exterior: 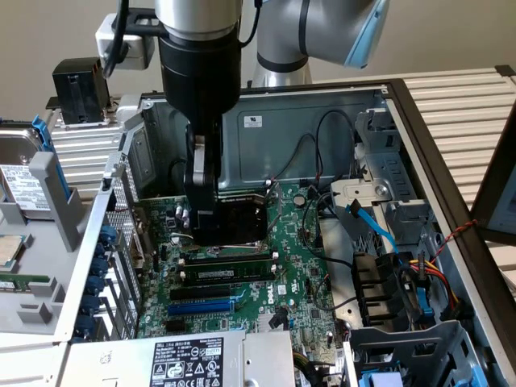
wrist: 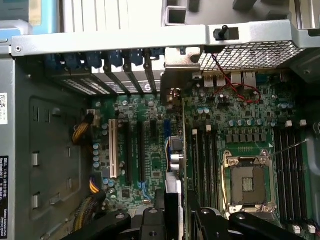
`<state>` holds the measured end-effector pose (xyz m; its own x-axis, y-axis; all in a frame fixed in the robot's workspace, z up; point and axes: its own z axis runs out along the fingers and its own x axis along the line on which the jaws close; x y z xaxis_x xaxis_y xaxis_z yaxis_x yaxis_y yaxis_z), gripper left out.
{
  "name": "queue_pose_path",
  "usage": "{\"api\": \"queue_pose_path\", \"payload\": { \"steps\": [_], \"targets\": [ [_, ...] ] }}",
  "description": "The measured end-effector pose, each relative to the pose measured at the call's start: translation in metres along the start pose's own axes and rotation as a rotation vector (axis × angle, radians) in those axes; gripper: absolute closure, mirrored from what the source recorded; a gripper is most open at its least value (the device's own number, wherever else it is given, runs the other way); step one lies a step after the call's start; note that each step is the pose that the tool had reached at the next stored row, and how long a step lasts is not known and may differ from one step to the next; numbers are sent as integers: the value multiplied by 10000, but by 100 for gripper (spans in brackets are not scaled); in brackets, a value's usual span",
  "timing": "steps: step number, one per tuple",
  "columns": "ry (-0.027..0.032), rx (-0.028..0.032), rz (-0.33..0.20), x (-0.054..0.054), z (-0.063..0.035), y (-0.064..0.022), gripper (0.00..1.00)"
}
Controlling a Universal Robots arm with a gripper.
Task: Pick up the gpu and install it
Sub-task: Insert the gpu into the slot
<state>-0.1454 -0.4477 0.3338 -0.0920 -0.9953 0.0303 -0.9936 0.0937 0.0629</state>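
Note:
The gpu (exterior: 242,216) hangs inside the open computer case, a black shroud on a green board, just above the large green motherboard (exterior: 298,274). My gripper (exterior: 205,222) is shut on it from above. In the wrist view the gpu (wrist: 175,160) is edge-on, running out from between my gripper (wrist: 172,210) fingers toward the rear bracket openings (wrist: 125,65). It hovers between the expansion slots (wrist: 127,150) and the memory slots (wrist: 205,160), with the bare CPU socket (wrist: 248,184) beyond.
Dark memory sticks (exterior: 230,270) sit just in front of the gpu. Bundled cables and drive bays (exterior: 403,274) crowd the exterior view's right. The power supply (exterior: 185,355) lies at the front, and a grey tray with drives (exterior: 24,185) at the left.

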Motion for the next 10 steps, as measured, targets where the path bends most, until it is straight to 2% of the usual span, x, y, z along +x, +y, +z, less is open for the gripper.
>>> {"api": "queue_pose_path", "payload": {
  "steps": [4, 10],
  "targets": [
    [-1, 0, 1, 0, 12, 10, 73],
    [-2, 15, 1, -47, 99, 76, 73]
  ]
}}
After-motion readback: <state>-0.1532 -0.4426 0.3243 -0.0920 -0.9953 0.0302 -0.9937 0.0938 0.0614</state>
